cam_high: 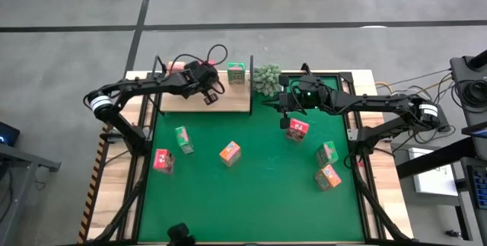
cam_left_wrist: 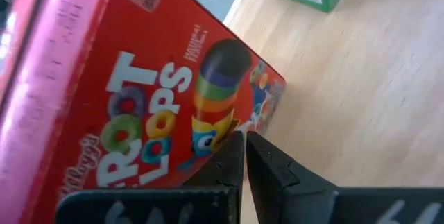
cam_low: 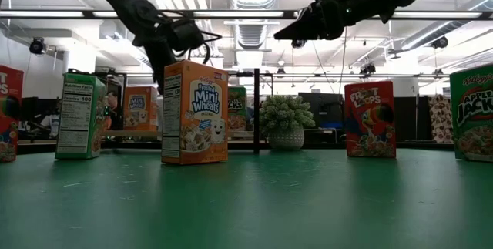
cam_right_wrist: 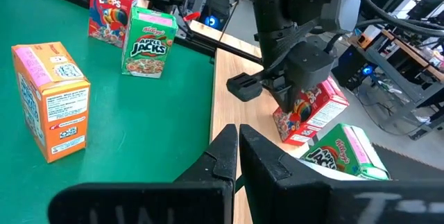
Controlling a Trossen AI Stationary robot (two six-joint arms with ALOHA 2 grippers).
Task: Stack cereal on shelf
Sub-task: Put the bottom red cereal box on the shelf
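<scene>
The shelf (cam_high: 228,103) is a light wood board at the mat's far edge. On it stand an orange Mini Wheats box near its left end, a red Froot Loops cereal box (cam_left_wrist: 139,99) nearer the middle and a green Apple Jacks box (cam_high: 237,72) near its right end. My left gripper (cam_left_wrist: 244,144) is shut and slants down over the shelf, its tips at the lower edge of the red box's front face. My right gripper (cam_right_wrist: 237,132) is shut on nothing and hovers above the mat's far right, beside the plant (cam_high: 266,78). Several more cereal boxes stand on the green mat (cam_high: 251,200). My left gripper's shut fingertips (cam_left_wrist: 236,148) show in front of the lower edge of the red box's front face (cam_left_wrist: 208,137), slanting down from the table's left. I cannot tell whether they touch it. In the right wrist view the box (cam_right_wrist: 316,113) stands tilted on the shelf under the gripper.
On the mat stand a green box (cam_high: 183,139), a red box (cam_high: 162,161), an orange box (cam_high: 230,153), a red box (cam_high: 297,128), a green box (cam_high: 327,153) and an orange box (cam_high: 329,177). Bare wood shows between the shelf's red and green boxes.
</scene>
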